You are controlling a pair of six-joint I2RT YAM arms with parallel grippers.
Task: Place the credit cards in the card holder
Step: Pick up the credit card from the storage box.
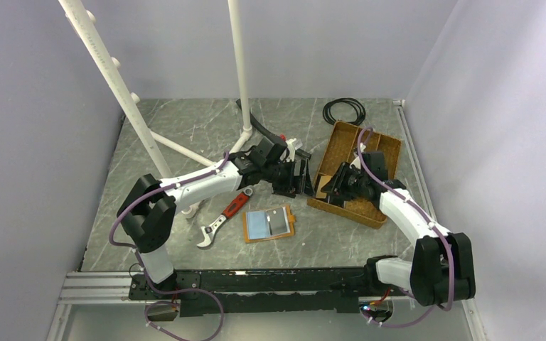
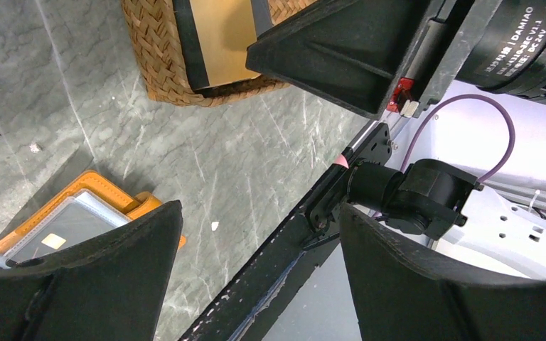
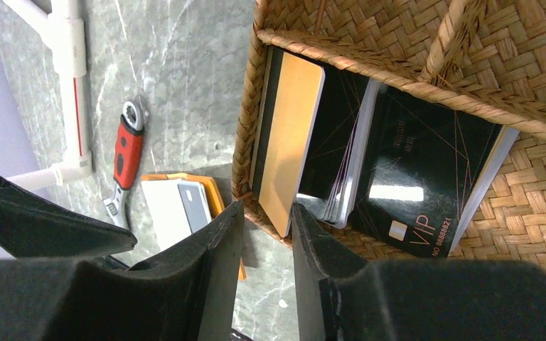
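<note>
Grey marbled table (image 1: 206, 121) between pale walls, with a white pipe frame (image 1: 111, 74) at the rear left. The cards (image 3: 355, 177) stand packed in the near-left compartment of the tray (image 1: 348, 142), their long axes across the compartment and running top to bottom in the right wrist view. A gold card (image 3: 291, 142) leans at the left of the stack, and a black VIP card (image 3: 419, 185) shows its face at the right, its print at the lower end. The holder (image 1: 269, 223) lies open and flat on the table just before the tray's near-left corner, long axis roughly left to right, with a wrench (image 1: 224, 217) to its left. A chip card (image 2: 53, 240) shows under the holder's clear pocket. The left arm (image 1: 199, 181) reaches diagonally from its base to mid-table; the left gripper (image 1: 300, 177) is just beside the tray's left wall, fingers spread wide with nothing between them. The right arm (image 1: 409, 213) bends inward over the tray. The right gripper (image 1: 338, 183) hangs over the card compartment, fingers narrowly apart. The gold card's lower corner and the tray wall are seen through the gap; contact cannot be judged. In the top view the right gripper partly hides the tray's cards, and in the left wrist view a finger (image 2: 78, 277) covers most of the holder. A cable (image 1: 344, 111) lies coiled behind the tray.
</note>
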